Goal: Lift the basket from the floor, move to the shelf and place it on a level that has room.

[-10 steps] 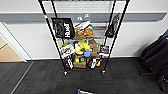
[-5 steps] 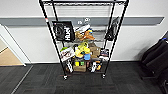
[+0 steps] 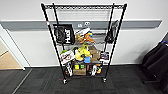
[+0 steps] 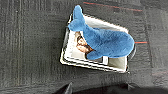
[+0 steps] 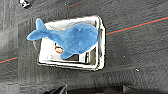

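The shelf (image 3: 85, 42), a tall black wire rack on casters, stands against the white wall straight ahead. Its top level (image 3: 83, 6) is a bare wire grid; the lower tiers are crowded with items. The cream basket (image 4: 115, 67) lies on the dark grey carpet floor (image 4: 30, 45) below both wrists, with a blue plush whale (image 4: 107, 42) lying across it. The right wrist view shows the same basket (image 5: 100, 42) and whale (image 5: 72, 37). My left gripper (image 4: 97, 88) and right gripper (image 5: 92, 88) hang open above the basket, apart from it.
A black bag (image 3: 64, 33) hangs on the rack's left side. A doorway with a tan floor (image 3: 7, 61) opens at the left. A dark chair or coat (image 3: 157, 60) stands at the right. Red tape lines (image 5: 140, 25) cross the carpet beside the basket.
The whole head picture has shifted downward, so the rack's top tier now shows in full; the camera moved, not the rack.
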